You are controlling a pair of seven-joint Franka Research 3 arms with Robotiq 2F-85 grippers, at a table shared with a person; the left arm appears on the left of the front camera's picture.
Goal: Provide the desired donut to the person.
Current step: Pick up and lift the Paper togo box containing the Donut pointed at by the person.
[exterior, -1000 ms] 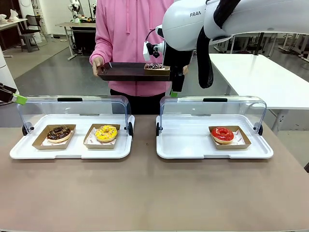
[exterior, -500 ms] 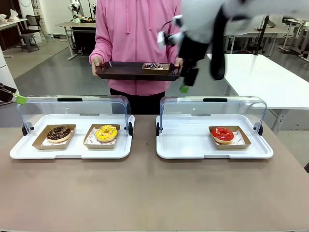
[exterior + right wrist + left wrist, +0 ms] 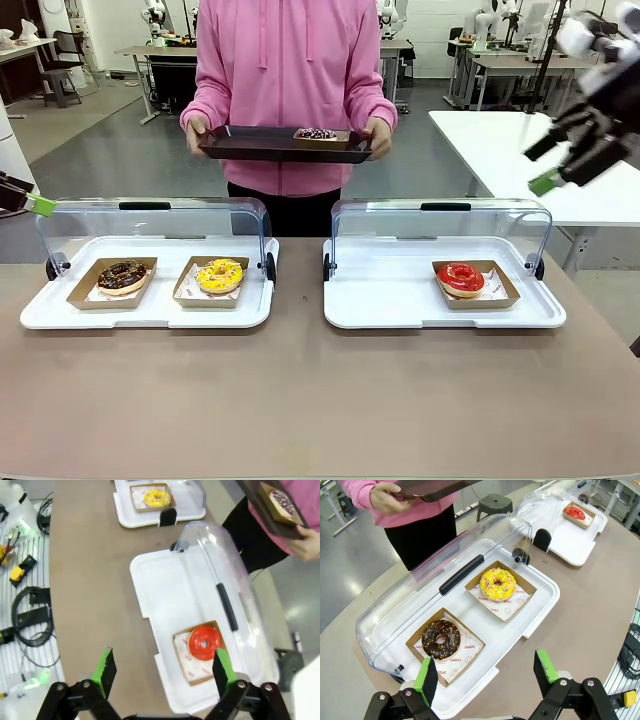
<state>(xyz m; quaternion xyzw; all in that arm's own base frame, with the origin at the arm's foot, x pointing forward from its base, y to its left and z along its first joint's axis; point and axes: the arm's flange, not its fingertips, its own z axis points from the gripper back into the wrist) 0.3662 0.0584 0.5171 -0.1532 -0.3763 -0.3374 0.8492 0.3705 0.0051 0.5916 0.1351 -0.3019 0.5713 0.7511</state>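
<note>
The person (image 3: 285, 70) in a pink hooded top stands at the far side, holding a dark tray (image 3: 250, 146) in both hands. On it lies a dark sprinkled donut (image 3: 318, 134) in a cardboard boat. My right gripper (image 3: 543, 166) hangs open in the air at the far right, well away from that tray. In the right wrist view it (image 3: 162, 672) is open and empty above the red donut (image 3: 205, 642). My left gripper (image 3: 487, 672) is open and empty in the air off the left end of the left case, away from the chocolate donut (image 3: 440, 639) and the yellow donut (image 3: 497, 584).
Two white display cases with raised clear lids stand side by side. The left case (image 3: 150, 315) holds the chocolate and yellow donuts; the right case (image 3: 400, 300) holds the red donut (image 3: 461, 278). Bare brown table lies in front of them. A white table (image 3: 520, 150) stands behind on the right.
My right arm has pulled back from the person's tray and swung to the far right, leaving the sprinkled donut on the tray. The left gripper has stayed where it was.
</note>
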